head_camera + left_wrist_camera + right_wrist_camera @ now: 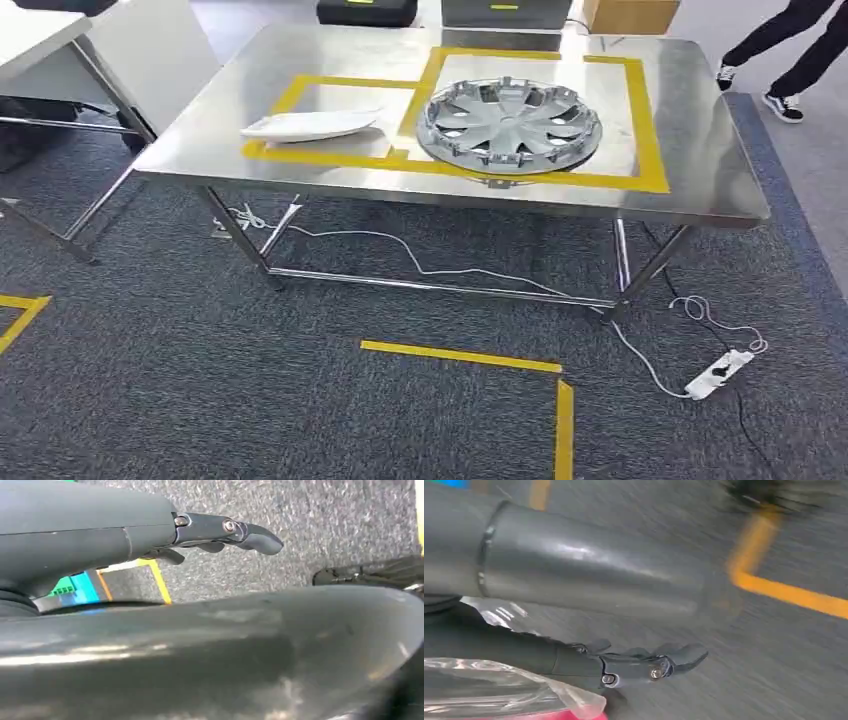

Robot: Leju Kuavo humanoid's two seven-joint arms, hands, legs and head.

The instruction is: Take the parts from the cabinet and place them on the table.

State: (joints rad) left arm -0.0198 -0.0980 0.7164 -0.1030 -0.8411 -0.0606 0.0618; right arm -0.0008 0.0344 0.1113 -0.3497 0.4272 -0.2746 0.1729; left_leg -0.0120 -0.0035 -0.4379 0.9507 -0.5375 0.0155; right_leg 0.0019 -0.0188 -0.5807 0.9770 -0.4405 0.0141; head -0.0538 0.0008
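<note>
Tabletop [700,130] ahead in my head view, steel w/ yellow tape boxes. Silver hubcap [508,124] lies in the bigger box, white curved part [312,125] in the smaller one beside it, the two near but apart. Left hand [220,532]: fingers [260,539] straight out over grey carpet [325,520], a big dark curved surface just beside them; can't tell if they hold it. Right hand [644,665]: fingers [686,655] extended, slightly apart, clear plastic bag [499,690] w/ something red just beside them near the wrist; grip on it not visible, can't tell
</note>
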